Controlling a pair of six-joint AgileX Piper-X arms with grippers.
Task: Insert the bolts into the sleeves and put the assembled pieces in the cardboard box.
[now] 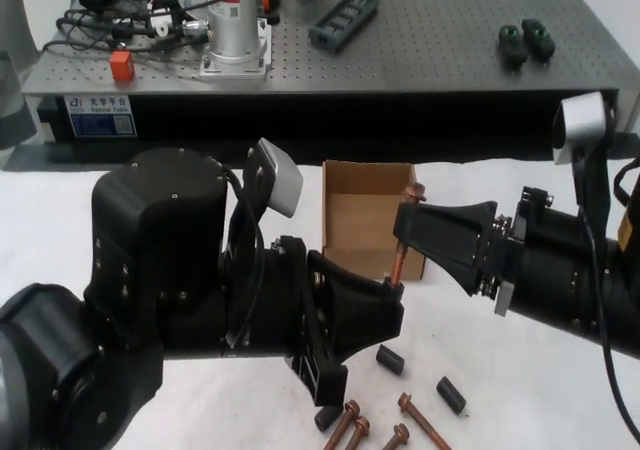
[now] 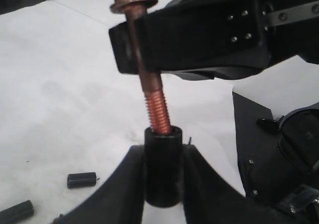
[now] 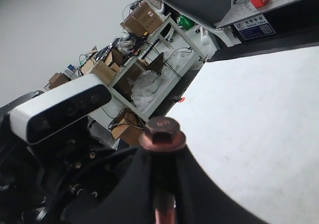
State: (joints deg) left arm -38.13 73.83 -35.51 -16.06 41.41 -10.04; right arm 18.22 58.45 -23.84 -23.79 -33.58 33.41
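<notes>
A white cloth [image 1: 530, 400] is covering the bench, and a metal table [image 1: 440, 50] full of little holes is standing behind it. A cardboard box [image 1: 360, 220] is sitting open in the middle of the cloth.

Just in front of the box, the left gripper [image 2: 162, 184] is squeezing a small black sleeve [image 2: 162, 169] by its sides and holding it upright. The right gripper [image 2: 132, 45] is pinching a copper bolt [image 2: 149, 84] just under its head, with the screw end pointing down. The tip is sitting just inside the top of the sleeve.

I am thinking the bolt is hard and a bit heavy for its size, and its smooth part could slip. Holding it high up is leaving the screw end free. The sleeve is looking light, stiff and round, so it could tip or roll. Gripping it around the middle is keeping its hole open.

More loose bolts [image 1: 420, 418] and loose sleeves [image 1: 451, 395] are lying on the near side of the cloth.
</notes>
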